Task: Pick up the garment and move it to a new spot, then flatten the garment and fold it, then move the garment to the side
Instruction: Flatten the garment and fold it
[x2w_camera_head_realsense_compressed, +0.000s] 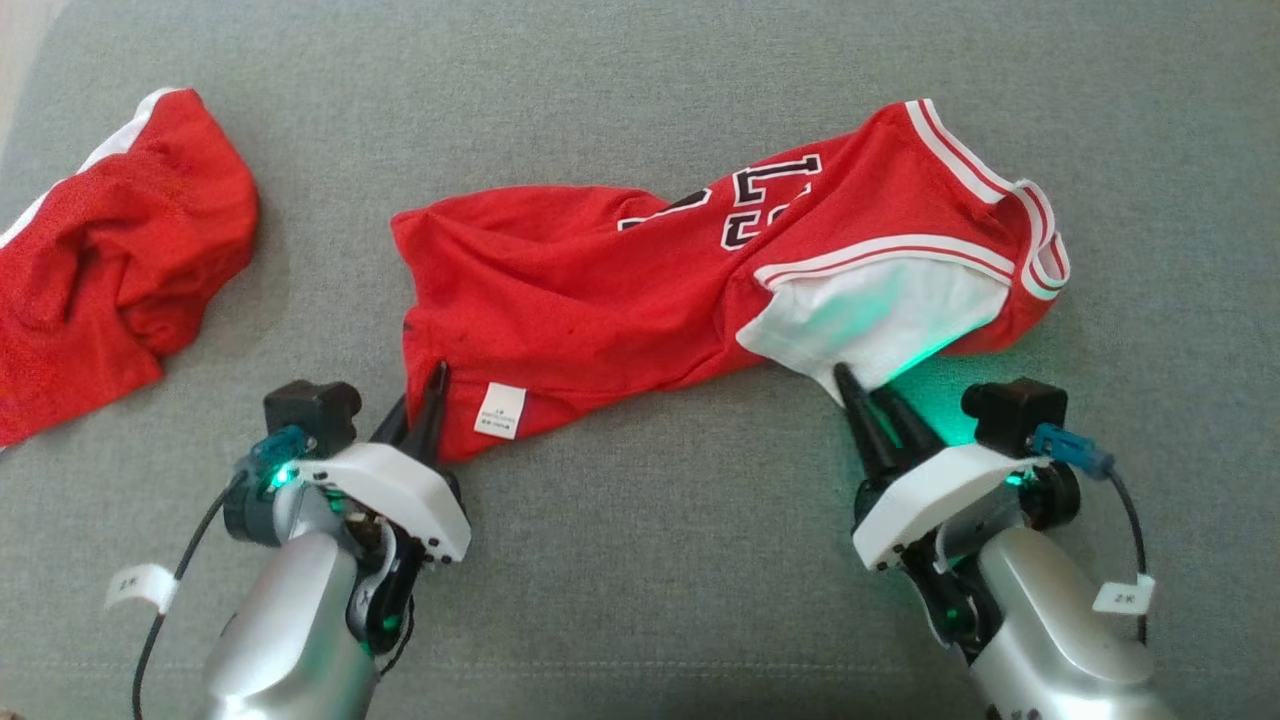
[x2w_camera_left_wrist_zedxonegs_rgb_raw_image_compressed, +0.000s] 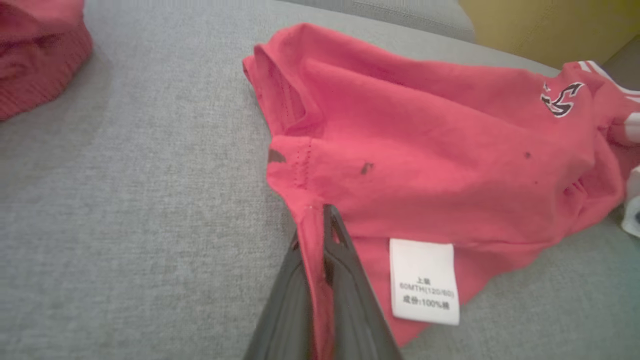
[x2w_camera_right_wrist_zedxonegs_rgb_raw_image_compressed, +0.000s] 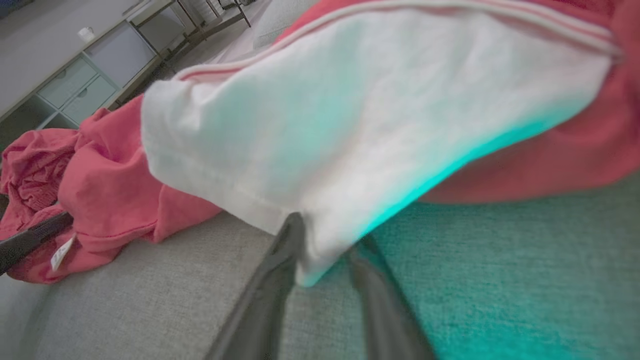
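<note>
The garment (x2w_camera_head_realsense_compressed: 600, 280) is a red jersey with white trim and black numbers, lying crumpled across the grey cushion. My left gripper (x2w_camera_head_realsense_compressed: 432, 385) is shut on its near-left hem corner, just left of the white care label (x2w_camera_head_realsense_compressed: 500, 410). In the left wrist view the red hem (x2w_camera_left_wrist_zedxonegs_rgb_raw_image_compressed: 312, 250) runs pinched between the two dark fingers of the left gripper (x2w_camera_left_wrist_zedxonegs_rgb_raw_image_compressed: 320, 215). My right gripper (x2w_camera_head_realsense_compressed: 865, 385) sits at the white sleeve (x2w_camera_head_realsense_compressed: 880, 310). In the right wrist view the right gripper (x2w_camera_right_wrist_zedxonegs_rgb_raw_image_compressed: 330, 235) has its fingers apart, with the sleeve's white corner (x2w_camera_right_wrist_zedxonegs_rgb_raw_image_compressed: 350, 125) hanging between them.
A second red cloth (x2w_camera_head_realsense_compressed: 110, 260) lies bunched at the far left of the grey cushion (x2w_camera_head_realsense_compressed: 650, 560). Bare cushion stretches in front of the garment, between my arms. A low cabinet with drawers (x2w_camera_right_wrist_zedxonegs_rgb_raw_image_compressed: 80, 80) stands beyond the cushion.
</note>
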